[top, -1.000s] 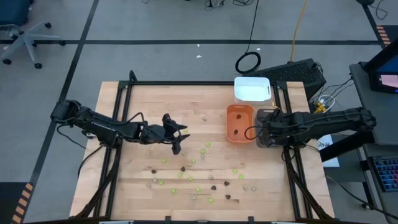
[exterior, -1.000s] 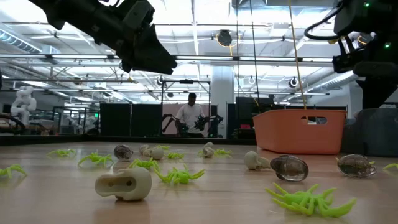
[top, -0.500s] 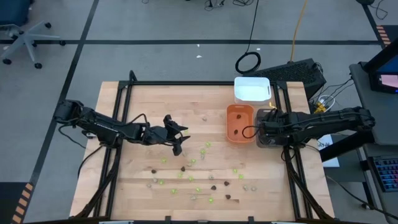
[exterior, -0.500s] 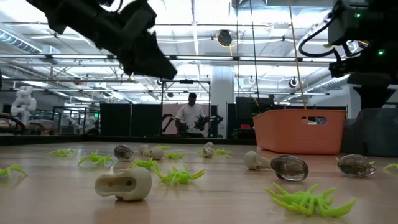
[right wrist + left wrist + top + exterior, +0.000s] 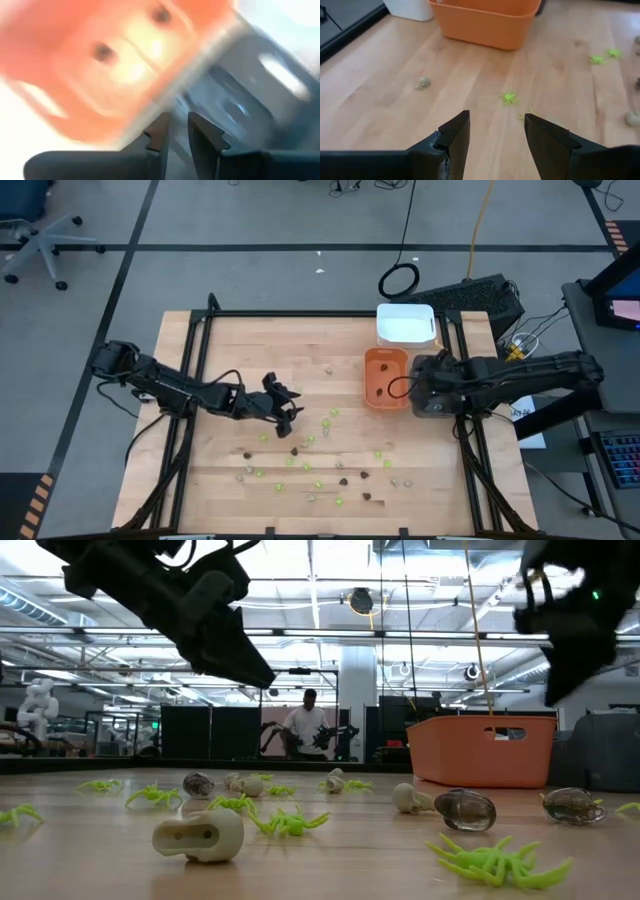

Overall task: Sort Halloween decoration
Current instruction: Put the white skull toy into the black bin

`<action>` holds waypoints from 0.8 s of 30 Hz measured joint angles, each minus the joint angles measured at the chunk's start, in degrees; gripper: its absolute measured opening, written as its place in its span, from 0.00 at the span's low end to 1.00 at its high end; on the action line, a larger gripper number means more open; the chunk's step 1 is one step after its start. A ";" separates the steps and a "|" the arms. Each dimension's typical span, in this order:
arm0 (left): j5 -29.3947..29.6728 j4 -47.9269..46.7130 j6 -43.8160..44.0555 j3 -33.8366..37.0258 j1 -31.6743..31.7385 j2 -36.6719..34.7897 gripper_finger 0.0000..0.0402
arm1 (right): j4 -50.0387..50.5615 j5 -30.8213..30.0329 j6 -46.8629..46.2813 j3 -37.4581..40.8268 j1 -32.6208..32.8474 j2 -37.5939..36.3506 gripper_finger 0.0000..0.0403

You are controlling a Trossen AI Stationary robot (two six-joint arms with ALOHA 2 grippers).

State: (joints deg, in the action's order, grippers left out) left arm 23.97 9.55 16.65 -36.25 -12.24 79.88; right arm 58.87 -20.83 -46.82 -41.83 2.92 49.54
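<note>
- Your left gripper (image 5: 290,412) hangs over the bare wood at the table's (image 5: 230,340) middle, jaws parted and empty; the left wrist view shows clear board between its two fingers (image 5: 456,134).
- The Halloween decoration (image 5: 318,462) lies scattered from about 4 to 6 o'clock of that gripper, across the near half of the board: lime-green, dark brown and pale pieces, most apart from one another.
- At 12 o'clock of the left gripper you have open wood up to the far edge; only one pale piece (image 5: 329,367) sits there.
- Your right gripper (image 5: 418,387) is at the table's 3 o'clock side, over the seam between the orange tray (image 5: 385,377) and the grey tray (image 5: 432,405). Its jaws stand a narrow slit apart, nothing seen between them.
- The white tray (image 5: 405,324) sits at 12 o'clock of the orange one, touching it.
- Only the low view shows you a person (image 5: 304,728) standing in the room behind, and that the pieces near the front edge lie flat on the wood.
- The high view and the right wrist view show two dark pieces (image 5: 102,51) inside the orange tray, though blurred in the latter.
</note>
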 joint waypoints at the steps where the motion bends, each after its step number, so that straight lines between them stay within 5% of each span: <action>1: 0.00 -0.30 0.34 0.00 -0.11 0.00 0.48 | -2.34 -0.64 1.60 -0.77 0.92 -0.16 0.15; 12: 0.50 -3.07 2.55 0.00 0.32 0.00 0.48 | -43.72 -6.19 32.46 1.65 11.74 4.87 0.15; 18: 3.33 -2.31 -1.72 0.00 2.97 0.64 0.48 | -52.33 -10.46 35.54 2.06 12.35 16.04 0.15; 24: -9.59 3.32 -13.03 -2.36 13.85 4.23 0.48 | -54.24 -12.44 35.98 2.10 12.48 24.27 0.15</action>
State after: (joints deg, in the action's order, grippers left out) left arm 14.38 12.87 3.62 -38.61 1.61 84.11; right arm 4.63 -33.28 -10.85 -39.72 15.40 73.81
